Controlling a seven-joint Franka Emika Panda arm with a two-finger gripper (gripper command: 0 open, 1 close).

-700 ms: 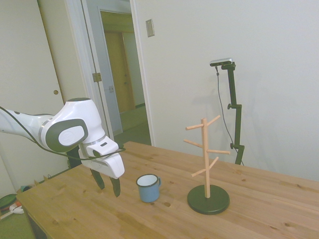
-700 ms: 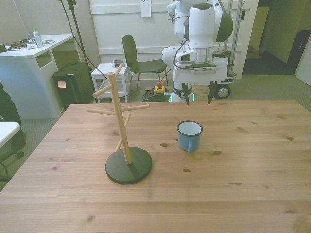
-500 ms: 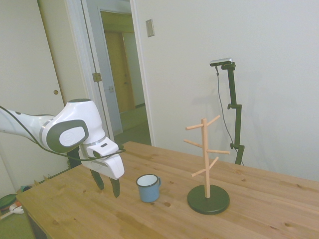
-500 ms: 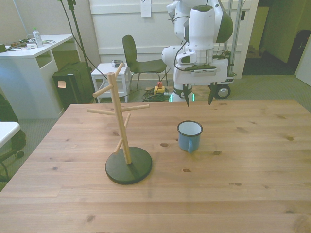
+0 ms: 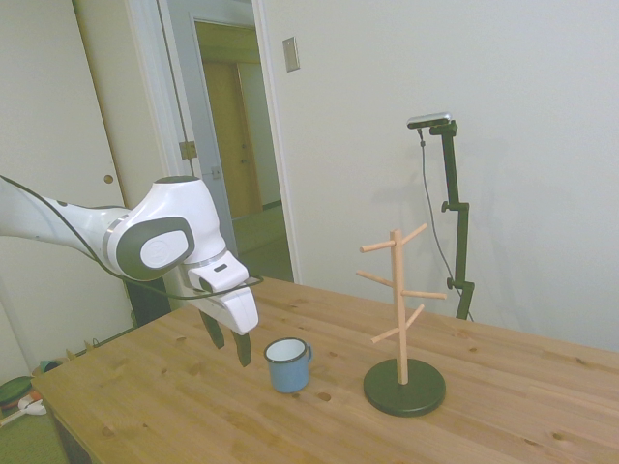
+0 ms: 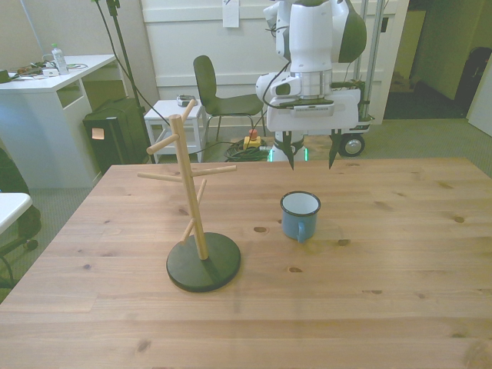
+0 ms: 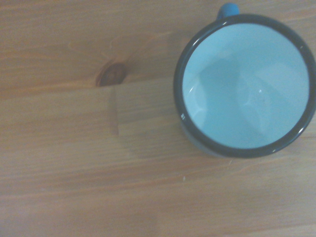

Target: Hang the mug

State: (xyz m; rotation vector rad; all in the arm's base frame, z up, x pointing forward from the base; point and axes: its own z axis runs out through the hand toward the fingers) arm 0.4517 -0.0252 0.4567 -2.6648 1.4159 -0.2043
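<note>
One light-blue enamel mug (image 5: 288, 364) (image 6: 300, 214) (image 7: 246, 85) stands upright on the wooden table (image 6: 400, 254), near one wooden peg stand (image 5: 400, 324) (image 6: 196, 207). The gripper (image 5: 229, 342) (image 6: 310, 151) hovers spread open, empty, just beside the mug.

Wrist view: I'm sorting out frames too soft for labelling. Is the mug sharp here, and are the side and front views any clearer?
Wrist view: the mug is soft, its dark rim blurred and cut by the frame edge. Side view: sharp enough, with the mug and peg stand well defined in flat, dim light. Front view: the clearest, evenly lit, with the open gripper crisp.
</note>
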